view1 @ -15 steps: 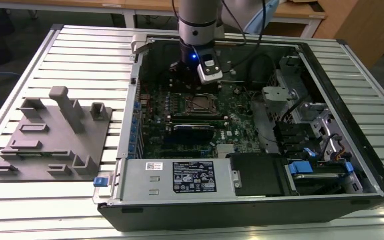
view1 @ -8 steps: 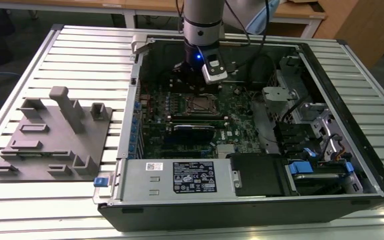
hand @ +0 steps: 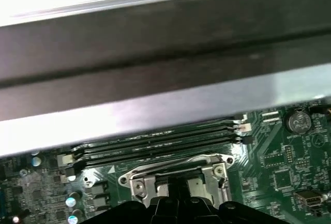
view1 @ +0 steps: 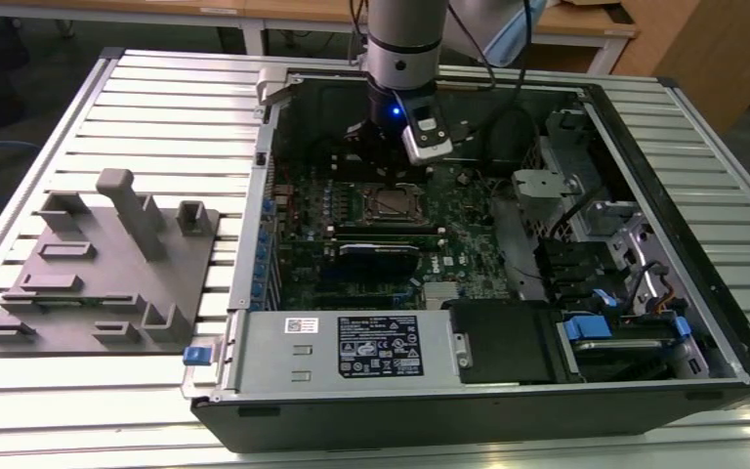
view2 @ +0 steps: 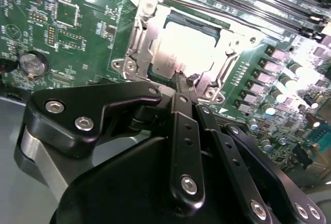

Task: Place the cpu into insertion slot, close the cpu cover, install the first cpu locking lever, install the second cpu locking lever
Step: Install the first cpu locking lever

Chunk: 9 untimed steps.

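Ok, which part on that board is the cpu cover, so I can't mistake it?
Start at the open black computer case and its green motherboard. Just under the end effector sits the thin silvery metal frame plate, the cpu cover, lying around the shiny square cpu. Unlike the long black memory slots beside it, it is square with a window.

Power supply label (view1: pixel 379 346): black sticker on the grey box at the near edge of the case; print present, not legible.
White sticker (view1: pixel 301 325): small, just left of the black label in the exterior view; not legible.
Motherboard (view2: pixel 67 32): white silkscreen marks in the second wrist view; not legible.
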Tool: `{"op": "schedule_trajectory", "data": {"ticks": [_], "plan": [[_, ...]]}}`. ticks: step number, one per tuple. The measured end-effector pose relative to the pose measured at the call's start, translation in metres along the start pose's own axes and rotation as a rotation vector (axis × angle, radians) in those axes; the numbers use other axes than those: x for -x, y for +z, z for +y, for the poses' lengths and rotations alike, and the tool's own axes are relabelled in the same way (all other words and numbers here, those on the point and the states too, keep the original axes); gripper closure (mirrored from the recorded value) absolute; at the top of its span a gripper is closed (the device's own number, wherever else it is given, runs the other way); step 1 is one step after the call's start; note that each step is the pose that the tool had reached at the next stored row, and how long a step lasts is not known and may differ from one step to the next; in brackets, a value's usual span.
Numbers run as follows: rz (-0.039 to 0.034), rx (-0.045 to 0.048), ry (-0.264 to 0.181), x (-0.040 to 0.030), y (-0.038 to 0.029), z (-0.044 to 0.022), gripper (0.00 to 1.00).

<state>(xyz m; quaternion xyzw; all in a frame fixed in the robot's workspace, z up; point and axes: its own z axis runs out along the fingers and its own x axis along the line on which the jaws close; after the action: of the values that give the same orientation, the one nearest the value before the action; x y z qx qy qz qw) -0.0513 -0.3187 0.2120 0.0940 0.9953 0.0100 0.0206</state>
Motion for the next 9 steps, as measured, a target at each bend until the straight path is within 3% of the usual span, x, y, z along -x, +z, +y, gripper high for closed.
{"op": "schedule_trajectory", "data": {"ticks": [4,9], "plan": [[0.0001,0.0001,-0.003,0.0024,0.0001,-0.0003,0.90],[0.0002,0.0000,-0.004,0.0036,0.0000,-0.0061,0.90]]}}
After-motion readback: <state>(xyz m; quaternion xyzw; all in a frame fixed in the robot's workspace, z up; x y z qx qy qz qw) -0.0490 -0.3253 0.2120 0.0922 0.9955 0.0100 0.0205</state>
